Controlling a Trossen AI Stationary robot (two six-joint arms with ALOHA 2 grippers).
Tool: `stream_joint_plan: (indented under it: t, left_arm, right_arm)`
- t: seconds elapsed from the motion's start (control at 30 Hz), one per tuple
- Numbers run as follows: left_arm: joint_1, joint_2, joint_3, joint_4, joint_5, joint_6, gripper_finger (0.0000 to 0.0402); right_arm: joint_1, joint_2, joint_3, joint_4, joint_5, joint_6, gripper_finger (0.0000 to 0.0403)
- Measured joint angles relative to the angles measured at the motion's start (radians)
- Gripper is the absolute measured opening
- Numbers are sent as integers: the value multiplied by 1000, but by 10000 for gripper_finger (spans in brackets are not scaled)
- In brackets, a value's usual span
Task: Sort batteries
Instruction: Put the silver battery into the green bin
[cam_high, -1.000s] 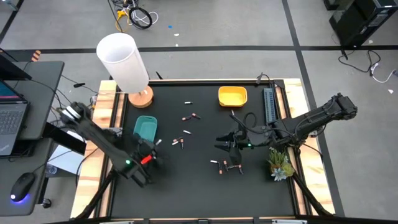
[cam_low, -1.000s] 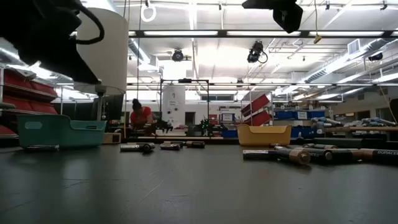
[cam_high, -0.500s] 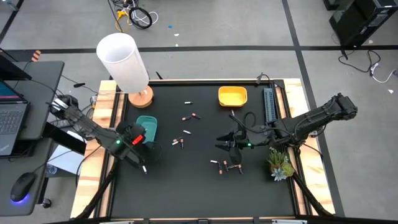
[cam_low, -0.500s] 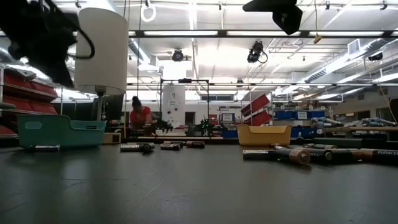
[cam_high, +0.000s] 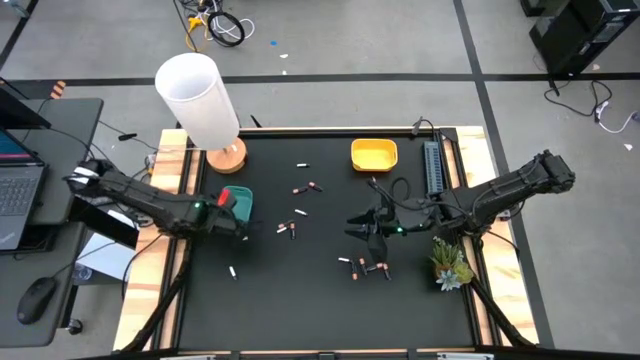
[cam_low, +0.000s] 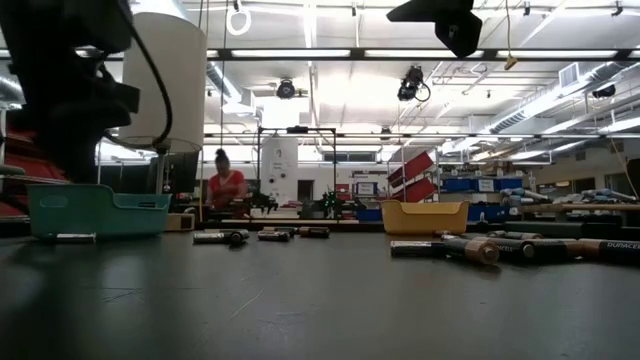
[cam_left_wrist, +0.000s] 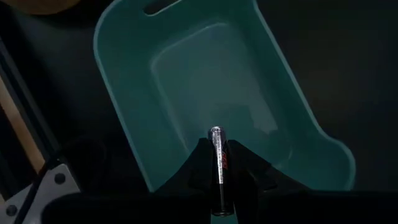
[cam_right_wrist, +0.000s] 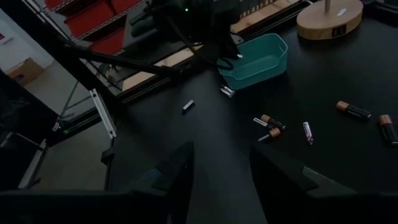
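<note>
The left hand (cam_left_wrist: 219, 186) hangs over the shallow teal plastic tray (cam_high: 240, 205) near the desk's left edge, its fingers pinched down on one slim silver-capped battery (cam_left_wrist: 218, 155) that stands between them, cap end out over the tray's hollow; the step in hand looks to be the drop into that tray. To do it well, I would carry the battery further in over the flat floor of the tray, not over the near rim, for a thin cylinder let go at the rim may tip outward onto the black desk (cam_high: 320, 300); lower it close to the floor before parting the fingers, so it lies down and does not bounce or roll; open only a little, then lift straight up so the fingers do not drag it out.

The right hand (cam_high: 366, 232) waits toward the desk's right side with its fingers apart and nothing between them, just beside a small cluster of dark batteries with red-pink ends (cam_high: 365, 267); more loose batteries (cam_high: 308, 187) lie scattered about the desk's middle, one white one (cam_high: 233, 272) toward the front-left corner, and the yellow plastic bowl (cam_high: 374, 154) sits by the far edge.
</note>
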Motion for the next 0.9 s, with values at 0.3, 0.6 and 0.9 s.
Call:
stream_joint_plan:
  t: [0.3,0.6,0.9]
  left_arm:
    - [142,0,0,54,5,143,64]
    - [190,0,0,66,16,157,128]
    - [190,-30,45,143,9,186,135]
  right_arm:
    - [8,0,0,0,-3,8,164]
    - [8,0,0,0,-3,11,164]
    - [-4,0,0,-5,-3,12,164]
